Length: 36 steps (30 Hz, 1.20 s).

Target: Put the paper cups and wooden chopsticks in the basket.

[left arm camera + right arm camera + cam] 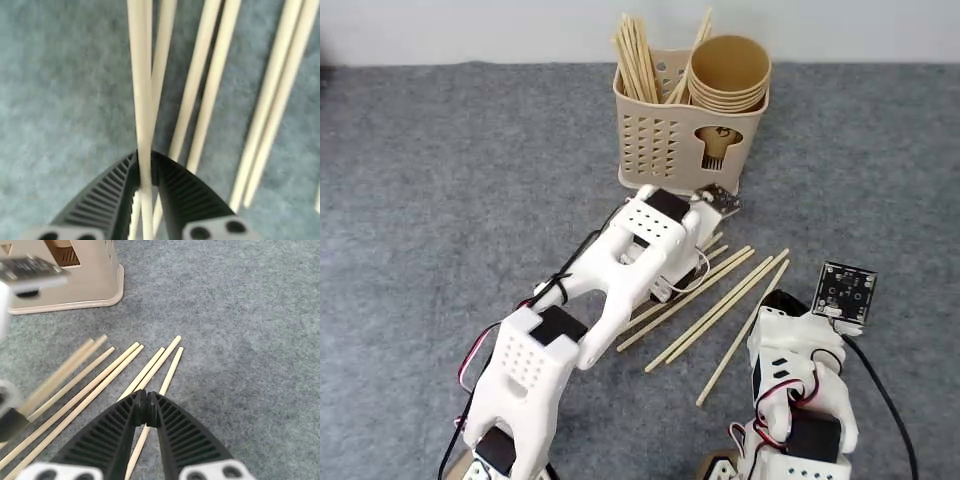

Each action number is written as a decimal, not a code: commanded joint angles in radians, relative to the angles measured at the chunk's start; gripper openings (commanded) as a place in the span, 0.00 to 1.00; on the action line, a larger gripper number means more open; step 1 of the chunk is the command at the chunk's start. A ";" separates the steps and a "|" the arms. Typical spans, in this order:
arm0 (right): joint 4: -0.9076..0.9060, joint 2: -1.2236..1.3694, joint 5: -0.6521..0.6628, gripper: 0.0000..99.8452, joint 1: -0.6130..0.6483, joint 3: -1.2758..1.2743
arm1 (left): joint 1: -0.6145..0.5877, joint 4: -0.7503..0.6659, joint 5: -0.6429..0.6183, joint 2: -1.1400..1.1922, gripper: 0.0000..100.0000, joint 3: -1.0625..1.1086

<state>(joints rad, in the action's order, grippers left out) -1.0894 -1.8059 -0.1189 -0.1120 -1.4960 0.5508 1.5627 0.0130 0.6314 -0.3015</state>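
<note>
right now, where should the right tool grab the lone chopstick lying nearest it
Take the lone chopstick near its middle, from straight above, the right tool open across its length. It lies flat on the grey mat, and there it sits clear of the neighbouring pair, so there is likely room on each side.

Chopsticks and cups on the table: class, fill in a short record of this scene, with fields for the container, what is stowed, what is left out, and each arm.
Container: basket, upright on the grey mat
Stowed: paper cups stacked in one compartment, standing chopsticks in the other
Left out: loose chopsticks, several, lying in front of the basket
Left arm: left pincer shut on two held chopsticks
Right arm: right pincer shut, empty, above the loose chopsticks
</note>
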 commanded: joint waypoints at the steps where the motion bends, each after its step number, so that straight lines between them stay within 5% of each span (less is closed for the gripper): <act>1: 0.024 -0.008 0.003 0.01 0.008 0.005 | 0.009 0.058 -0.011 -0.213 0.01 -0.050; 11: 0.024 -0.008 0.003 0.01 0.008 0.003 | -0.005 0.054 -0.011 -0.582 0.01 -0.047; 20: 0.025 -0.008 0.003 0.01 0.008 0.003 | -0.118 -0.066 -0.023 -0.689 0.01 -0.050; 36: 0.038 -0.008 0.003 0.01 0.008 -0.006 | -0.163 -0.434 -0.278 -0.758 0.01 -0.050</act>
<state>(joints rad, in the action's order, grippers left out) -1.0725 -1.8059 -0.1189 -0.1120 -1.5098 0.4081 1.2022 -0.2156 -0.0713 -0.3015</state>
